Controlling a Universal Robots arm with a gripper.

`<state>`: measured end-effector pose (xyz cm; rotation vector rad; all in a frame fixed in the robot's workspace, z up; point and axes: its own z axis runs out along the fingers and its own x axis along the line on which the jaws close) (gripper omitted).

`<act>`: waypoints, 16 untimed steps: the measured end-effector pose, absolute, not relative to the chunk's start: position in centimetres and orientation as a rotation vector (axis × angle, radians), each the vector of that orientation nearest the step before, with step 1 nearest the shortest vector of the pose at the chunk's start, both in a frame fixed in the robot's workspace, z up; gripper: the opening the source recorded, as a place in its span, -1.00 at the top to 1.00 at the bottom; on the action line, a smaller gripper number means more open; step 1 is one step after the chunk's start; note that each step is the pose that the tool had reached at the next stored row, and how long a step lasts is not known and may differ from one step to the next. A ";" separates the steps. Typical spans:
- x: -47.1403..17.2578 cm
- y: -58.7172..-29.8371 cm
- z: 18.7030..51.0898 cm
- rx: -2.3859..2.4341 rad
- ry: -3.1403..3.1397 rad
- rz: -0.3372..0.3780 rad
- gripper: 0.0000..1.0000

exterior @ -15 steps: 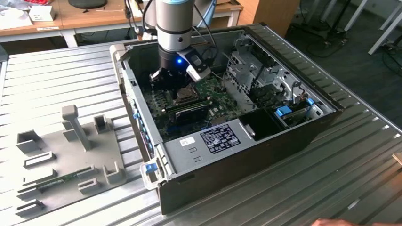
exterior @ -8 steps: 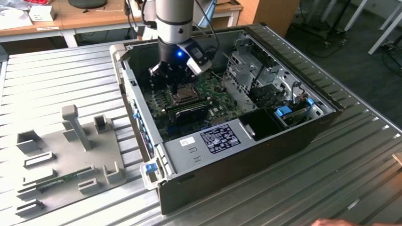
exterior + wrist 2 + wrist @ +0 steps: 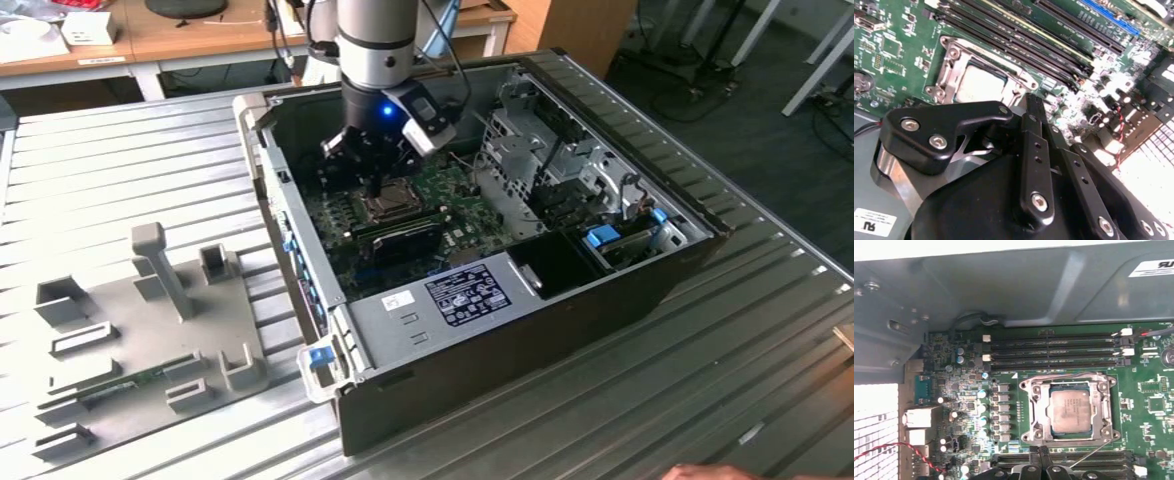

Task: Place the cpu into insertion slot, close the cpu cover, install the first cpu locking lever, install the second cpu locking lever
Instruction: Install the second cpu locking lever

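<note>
First wrist view: cpu [image 3: 1070, 410] seated in insertion slot [image 3: 1035, 407], cpu cover [image 3: 1070, 378] down (levers unclear). Pincer [image 3: 1044, 471] state: closed, empty. We should approach slot-side levers slowly.

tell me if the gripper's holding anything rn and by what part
It is holding nothing. The gripper hangs just above the board beside the insertion slot, where the cpu already sits under the cpu cover.

White sticker [image 3: 873, 222] on case wall: mark readable, an 'RU'-style logo; no other legible text.
</note>
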<state>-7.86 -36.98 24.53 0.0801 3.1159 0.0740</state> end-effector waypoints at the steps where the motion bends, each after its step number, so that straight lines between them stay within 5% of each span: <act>1: -7.7 -37.0 24.5 0.080 3.116 0.074 0.79; 16: -6.3 -37.1 25.7 0.080 3.122 0.074 0.79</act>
